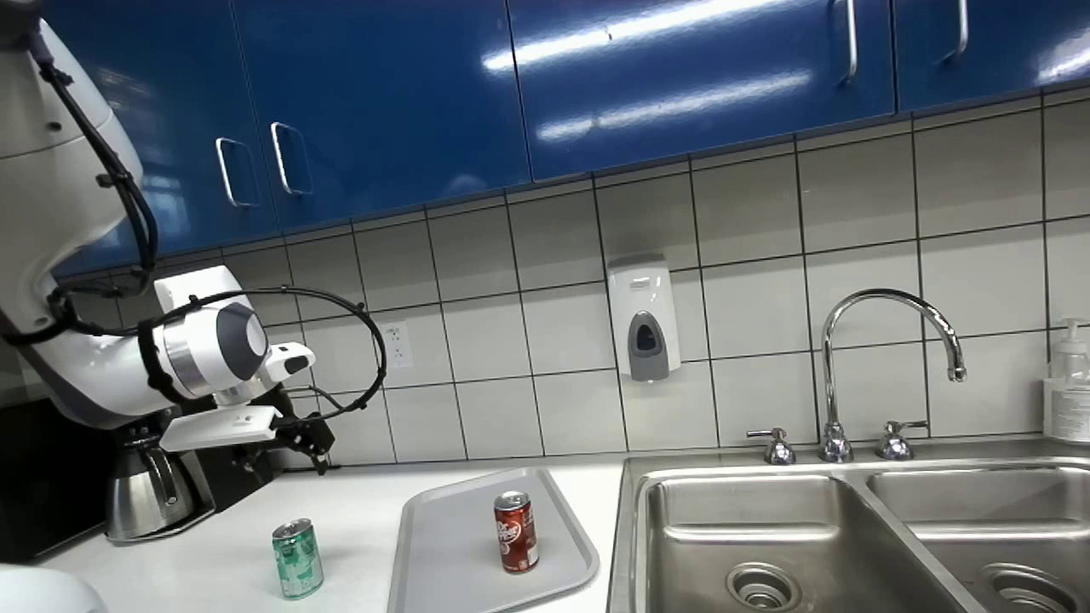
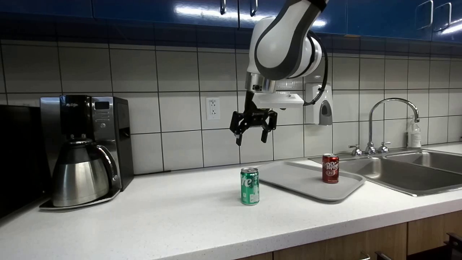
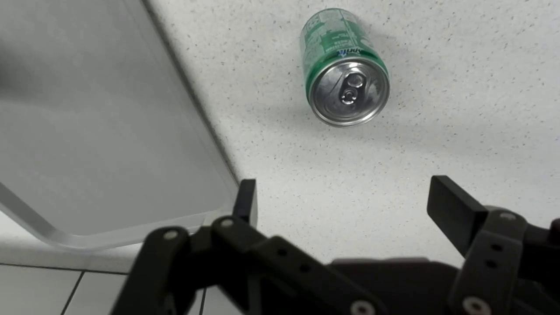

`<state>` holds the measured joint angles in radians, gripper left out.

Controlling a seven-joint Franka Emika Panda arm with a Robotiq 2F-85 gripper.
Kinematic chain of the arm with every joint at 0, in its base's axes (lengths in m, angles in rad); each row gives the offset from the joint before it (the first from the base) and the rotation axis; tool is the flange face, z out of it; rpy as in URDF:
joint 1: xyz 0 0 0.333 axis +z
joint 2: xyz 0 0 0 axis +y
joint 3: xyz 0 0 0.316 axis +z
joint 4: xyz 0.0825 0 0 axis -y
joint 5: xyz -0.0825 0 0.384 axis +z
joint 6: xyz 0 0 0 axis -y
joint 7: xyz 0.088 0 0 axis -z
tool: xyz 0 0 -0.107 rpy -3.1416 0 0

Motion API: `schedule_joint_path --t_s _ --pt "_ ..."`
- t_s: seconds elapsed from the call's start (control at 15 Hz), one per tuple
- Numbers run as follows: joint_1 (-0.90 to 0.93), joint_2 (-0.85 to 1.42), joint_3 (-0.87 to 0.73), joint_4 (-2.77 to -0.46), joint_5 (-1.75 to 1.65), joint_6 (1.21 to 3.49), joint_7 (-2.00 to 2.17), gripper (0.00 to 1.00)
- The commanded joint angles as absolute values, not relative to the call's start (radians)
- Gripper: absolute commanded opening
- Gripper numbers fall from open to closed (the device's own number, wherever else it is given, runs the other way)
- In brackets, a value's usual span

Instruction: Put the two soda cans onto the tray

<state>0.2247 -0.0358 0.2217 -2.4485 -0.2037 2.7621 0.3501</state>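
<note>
The red can [image 1: 516, 535] stands upright on the grey tray [image 1: 443, 536]; in an exterior view the red can [image 2: 330, 169] is near the sink-side end of the tray [image 2: 296, 180]. The green can [image 1: 298, 560] stands upright on the white counter beside the tray, also in an exterior view [image 2: 249, 187]. In the wrist view the green can [image 3: 339, 65] lies ahead of the fingers, with the tray [image 3: 109, 131] at left. My gripper [image 2: 251, 140] is open and empty, above counter height and nearer the wall than the green can. Its fingers are wide apart in the wrist view [image 3: 343, 192].
A coffee maker with a steel pot [image 2: 81, 177] stands at one end of the counter. A steel double sink [image 2: 382, 173] with a curved faucet [image 1: 886, 294] is beyond the tray. A tiled wall with a soap dispenser [image 1: 645, 319] rises behind. Blue cabinets [image 1: 383, 102] hang above.
</note>
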Motion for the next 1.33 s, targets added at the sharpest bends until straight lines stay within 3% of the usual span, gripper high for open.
schedule_joint_path --t_s 0.0,1.27 --pt "0.219 -0.017 0.229 -2.442 -0.206 2.787 0.352 1.0" --pt "0.251 0.113 0.222 -2.355 -0.166 2.759 0.291 1.0"
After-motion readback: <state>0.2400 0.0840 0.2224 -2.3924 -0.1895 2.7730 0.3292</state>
